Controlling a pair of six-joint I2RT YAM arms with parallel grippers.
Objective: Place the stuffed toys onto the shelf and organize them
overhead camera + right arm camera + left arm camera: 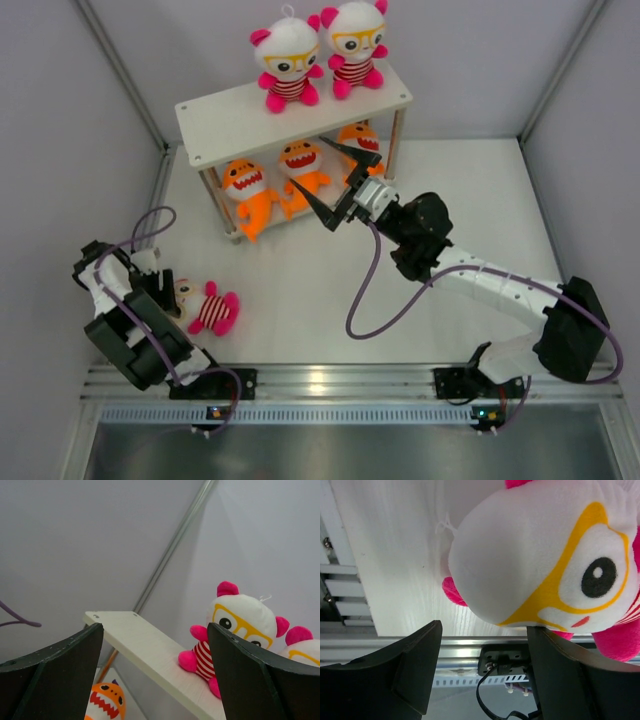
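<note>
Left fingers apart at cropped doll; right fingers apart, 1 shark half-hidden.

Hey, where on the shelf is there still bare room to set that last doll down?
The top board's left half is bare, from its left edge to the two dolls standing at the right. Underneath it is crowded: three sharks fill the width, and the right fingers hang open in front of them.
</note>
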